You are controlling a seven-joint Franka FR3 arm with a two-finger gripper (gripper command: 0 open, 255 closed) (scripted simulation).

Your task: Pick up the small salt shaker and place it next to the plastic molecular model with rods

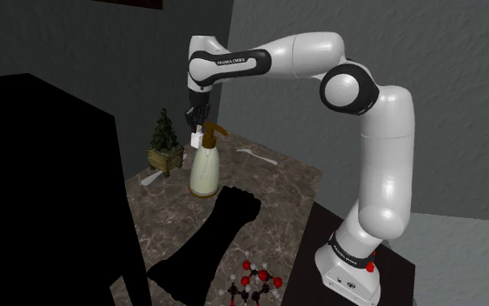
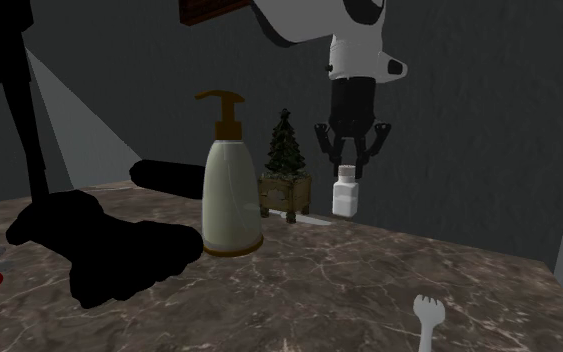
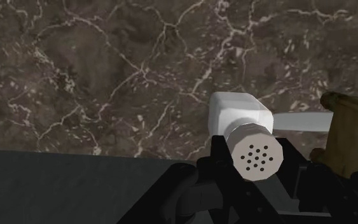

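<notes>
The white salt shaker (image 2: 346,192) is gripped at its cap by the closed hand (image 2: 348,166), above the desk (image 2: 369,290), upper middle of the second exterior view. It should be carried upright around the pump bottle (image 2: 231,185) to the molecular model (image 1: 253,282) at the shoulder view's bottom. Perhaps soap is inside the bottle.

the white arm (image 1: 307,48) carries small dark lettering (image 1: 234,63) near its wrist, apparently "franka emika"; nothing else is legible.

Arm up: salt shaker (image 1: 196,139) clasped in gripper (image 1: 196,123).
White shaker hangs by pump bottle (image 1: 204,169) head; molecular model (image 1: 253,282) well apart at the marble table (image 1: 277,198) near edge.
</notes>
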